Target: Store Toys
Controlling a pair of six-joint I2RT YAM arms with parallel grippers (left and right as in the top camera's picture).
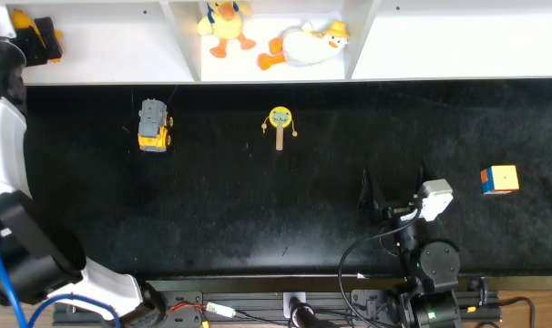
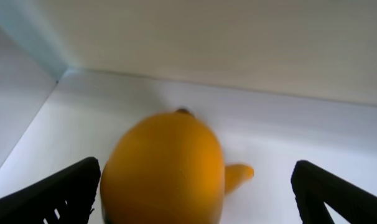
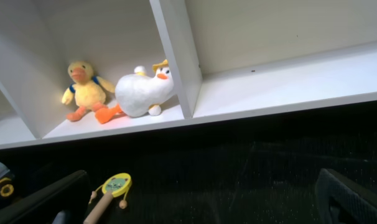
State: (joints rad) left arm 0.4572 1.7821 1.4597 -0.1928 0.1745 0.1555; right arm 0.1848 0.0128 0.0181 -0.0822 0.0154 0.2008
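We find the left gripper [image 2: 196, 165] inside the leftmost compartment of the white shelf unit [image 1: 440, 55]. Its two black fingers [image 2: 58, 193] are spread wide and released. Between them, close under the wrist, the rounded yellow plastic toy with black parts [image 1: 37, 36] rests on the compartment's white floor. One finger stands just beside the toy's flank and the other is well apart from it. We cannot tell whether the nearer finger touches it. The compartment's back wall and inner corner lie ahead of the fingertips.

The right gripper [image 1: 393, 182] is over the black cloth-covered table [image 1: 258, 219], close to its own arm's base. Its fingers are likewise parted wide and hold nothing.

Ahead of it and to its left, the small yellow-green rattle drum with a wooden handle [image 3: 114, 186] lies flat on the cloth. Farther out to the left, beyond the rattle, stands the grey-and-yellow toy truck [image 1: 154, 125]. To this gripper's right, near it on the cloth, sits the multicoloured puzzle cube [image 1: 499, 179].

Ahead and farther off, in the shelf's middle compartment, we see the yellow plush duck [image 3: 83, 87] sitting upright. Just beside it is the white plush goose with orange feet and a yellow hat [image 3: 142, 93], on the side nearer the divider wall.
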